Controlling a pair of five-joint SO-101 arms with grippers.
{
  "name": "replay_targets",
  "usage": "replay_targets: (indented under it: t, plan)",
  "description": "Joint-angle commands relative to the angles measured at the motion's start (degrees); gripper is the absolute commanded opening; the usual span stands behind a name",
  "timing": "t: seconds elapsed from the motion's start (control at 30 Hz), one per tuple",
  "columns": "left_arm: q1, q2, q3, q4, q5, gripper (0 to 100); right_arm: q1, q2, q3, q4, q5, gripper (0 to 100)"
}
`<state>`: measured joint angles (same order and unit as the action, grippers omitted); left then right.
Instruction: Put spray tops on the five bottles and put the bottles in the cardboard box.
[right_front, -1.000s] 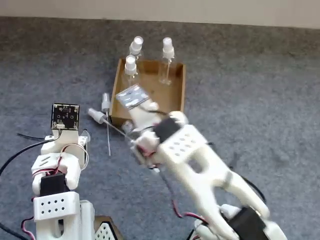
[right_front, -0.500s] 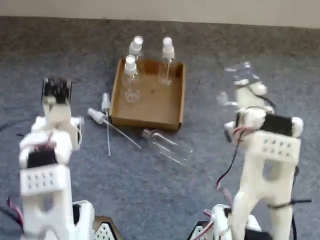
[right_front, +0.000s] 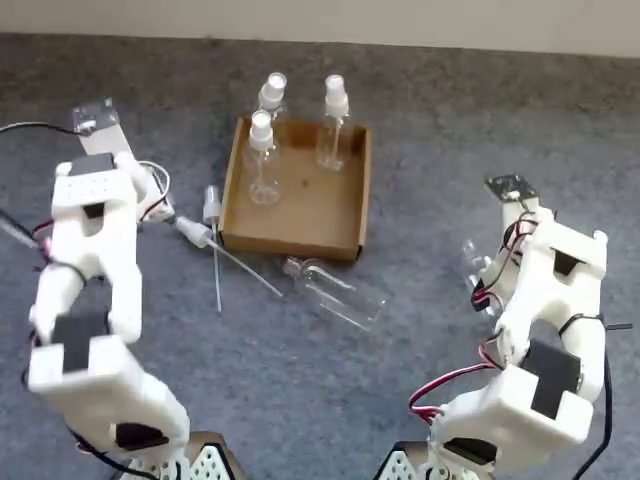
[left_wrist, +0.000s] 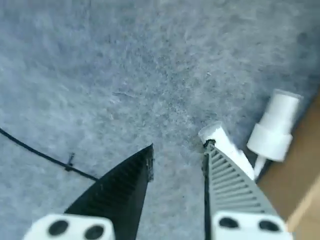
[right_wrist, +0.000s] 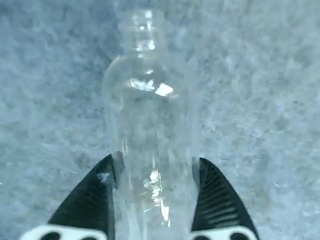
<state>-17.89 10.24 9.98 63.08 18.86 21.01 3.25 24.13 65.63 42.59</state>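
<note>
Both arms have shifted. The right arm has swung off the middle of the carpet (right_front: 450, 130) to its own side and come down, and the left arm has stretched forward towards the loose tops.

Findings at present:

- The right gripper (right_wrist: 155, 162) is clamped around the body of the held bottle (right_wrist: 150, 115), whose neck is bare and points away from the wrist. I see it low over the carpet, well apart from the cardboard box (right_front: 292, 240).
- The left gripper (left_wrist: 178, 147) has its jaws apart with nothing between them. One finger is just beside the nearer spray top (left_wrist: 222, 142). The second spray top (left_wrist: 274, 131) lies beyond it, close to the box wall.
- Three capped bottles (right_front: 262, 160) stand at the box. I cannot tell whether the rearmost is inside or behind it.
- One uncapped bottle (right_front: 335, 290) lies on the carpet in front of the box.

I judge the capping of the fourth bottle to be in hand. The next move calls for the left jaws to centre on the nearer top, close on its head, and bring its tube in line with the bare neck.
</note>
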Motion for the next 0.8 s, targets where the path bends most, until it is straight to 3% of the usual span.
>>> replay_targets:
  t: [0.0, 0.17, 0.77]
  plan:
    - [3.47, 5.58, -7.52, 0.88, 7.65, 16, 1.71, -0.31, -0.48, -0.92, 0.62, 4.7]
    - [4.88, 7.69, -10.15, 0.70, 14.51, 16, 4.35, -0.22, -0.48, -0.92, 0.97, 12.7]
    - [7.69, 8.31, -1.01, -3.16, 15.03, 16, 4.79, -0.13, -0.04, -1.01, 0.97, 12.7]
